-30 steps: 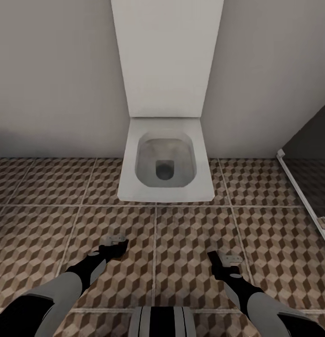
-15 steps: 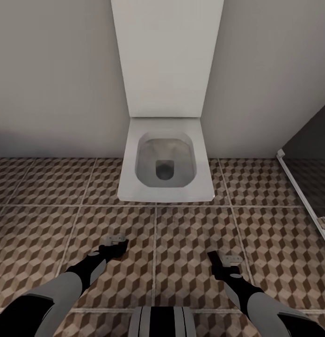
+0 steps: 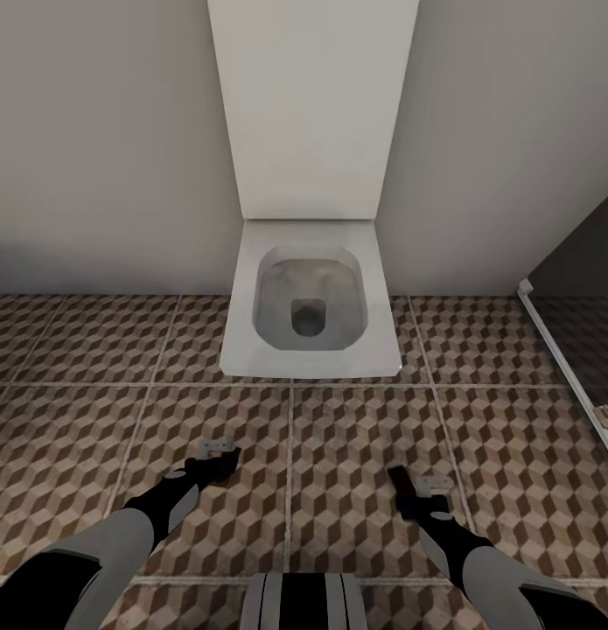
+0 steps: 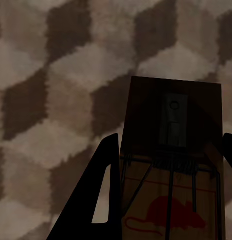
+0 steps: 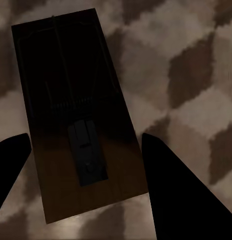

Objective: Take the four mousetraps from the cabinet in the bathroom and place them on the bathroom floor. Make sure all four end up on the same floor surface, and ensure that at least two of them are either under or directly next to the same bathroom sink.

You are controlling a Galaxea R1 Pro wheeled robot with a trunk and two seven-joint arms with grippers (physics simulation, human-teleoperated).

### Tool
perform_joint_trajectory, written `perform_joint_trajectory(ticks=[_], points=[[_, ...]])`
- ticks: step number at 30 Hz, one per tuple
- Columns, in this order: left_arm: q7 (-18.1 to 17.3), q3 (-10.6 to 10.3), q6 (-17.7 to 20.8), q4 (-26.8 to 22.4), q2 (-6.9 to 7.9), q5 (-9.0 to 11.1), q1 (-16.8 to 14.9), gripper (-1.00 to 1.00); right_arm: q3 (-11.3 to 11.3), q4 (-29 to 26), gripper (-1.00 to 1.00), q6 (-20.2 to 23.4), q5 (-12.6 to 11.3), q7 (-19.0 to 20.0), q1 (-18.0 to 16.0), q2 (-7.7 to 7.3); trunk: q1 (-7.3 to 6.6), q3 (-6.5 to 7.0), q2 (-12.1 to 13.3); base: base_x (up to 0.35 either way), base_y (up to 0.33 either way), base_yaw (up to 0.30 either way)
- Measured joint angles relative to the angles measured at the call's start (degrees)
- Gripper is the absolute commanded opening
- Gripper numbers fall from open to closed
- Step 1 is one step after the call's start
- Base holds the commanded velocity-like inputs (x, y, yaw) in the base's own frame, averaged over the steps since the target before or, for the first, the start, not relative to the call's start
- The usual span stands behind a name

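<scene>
Toilet [image 3: 310, 302] against wall [image 3: 102, 140], bathroom floor [image 3: 76, 420] before it

Even, soft light is falling around the toilet [image 3: 310, 297]; both wrist views are looking dim, blurry and shadowed.

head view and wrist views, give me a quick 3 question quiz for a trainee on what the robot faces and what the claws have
1. True or false: the head view faces a white toilet over the cube-patterned floor.
2. The red print on the mousetrap between the left claw's fingers shows: A) a mouse B) a star C) a fish
3. Fill in: the right claw straddles a second ____.
Key: 1 true; 2 A; 3 mousetrap.
</scene>
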Motion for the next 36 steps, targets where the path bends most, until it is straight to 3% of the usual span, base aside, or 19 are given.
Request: perform_joint_trajectory(ticks=[19,36], points=[[0.32,-0.04,-0.08,0.15,-0.16,-0.07,0.0,-1.0,0.05,0.99,-1.0,-7.17,-0.31,-0.04,0.27,0.03,0.0,0.0,0.0,0.0,0.0,0.0],[0.31,-0.02,-0.16,0.17,-0.17,-0.14,0.0,-1.0,0.03,2.71,-1.0,-8.38,-0.31,-0.03,0.81,0.04,0.0,0.0,0.0,0.0,0.0,0.0]])
